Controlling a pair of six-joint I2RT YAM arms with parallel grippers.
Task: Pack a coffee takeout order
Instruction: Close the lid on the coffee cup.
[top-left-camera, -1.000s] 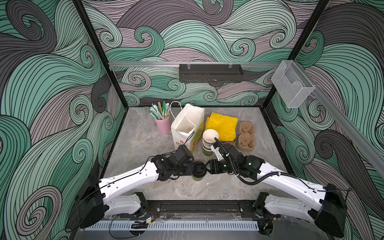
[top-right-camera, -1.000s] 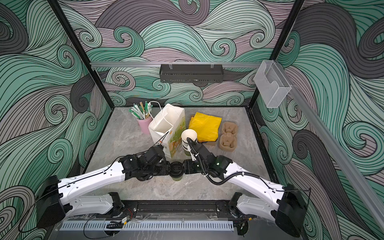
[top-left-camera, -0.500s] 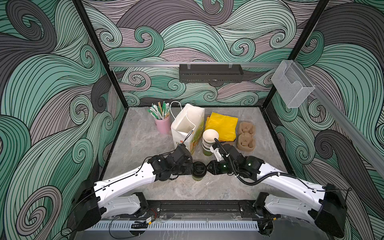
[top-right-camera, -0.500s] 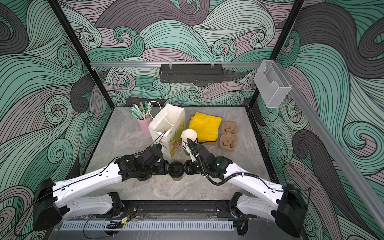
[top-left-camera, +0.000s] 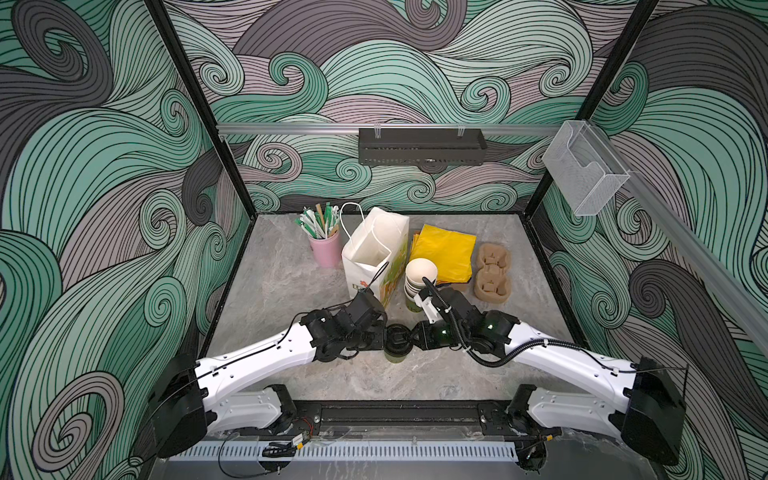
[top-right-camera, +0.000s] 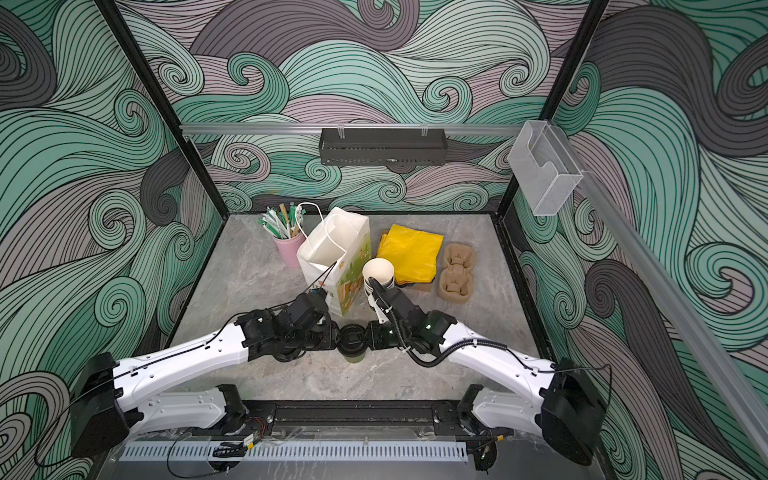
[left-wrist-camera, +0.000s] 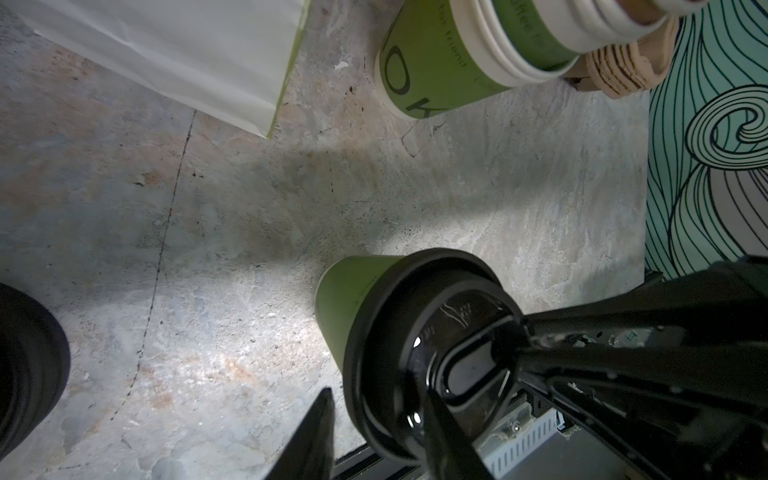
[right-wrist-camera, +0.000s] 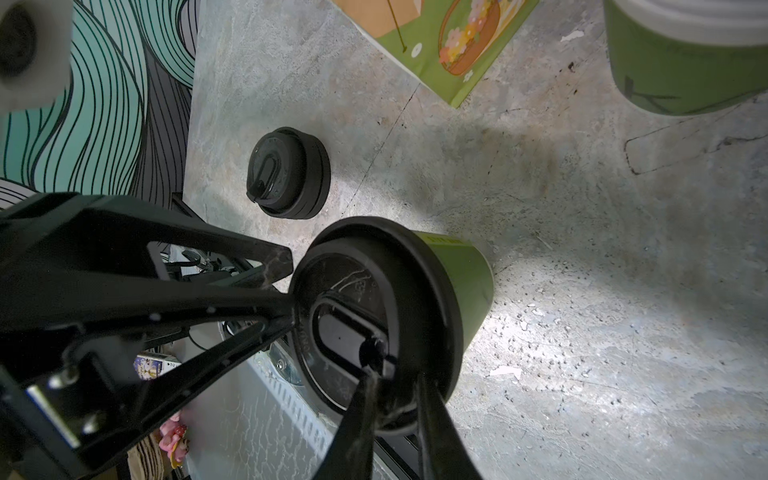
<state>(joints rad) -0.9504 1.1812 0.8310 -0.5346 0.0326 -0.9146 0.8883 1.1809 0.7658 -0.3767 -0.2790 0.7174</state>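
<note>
Left tool (left-wrist-camera: 380, 397) parted astride the lid (left-wrist-camera: 415, 316); right tool (right-wrist-camera: 392, 374) pinched on its rim.

The lidded cup (top-left-camera: 395, 355) stands upright on the surface (top-left-camera: 291, 282), low and centre in both top views, between the two arms. From the left, one finger (left-wrist-camera: 313, 436) sits just clear of the lid's outer edge and the other lies over its top, so nothing is clamped there. From the right, the jaws look closed on the rim. Judging from this, a paper cup is light and crushes easily, and the plastic lid is slick and liable to pop off, so hold the green wall below the rim. The carrier (top-left-camera: 492, 272) waits upper right, well apart.
</note>
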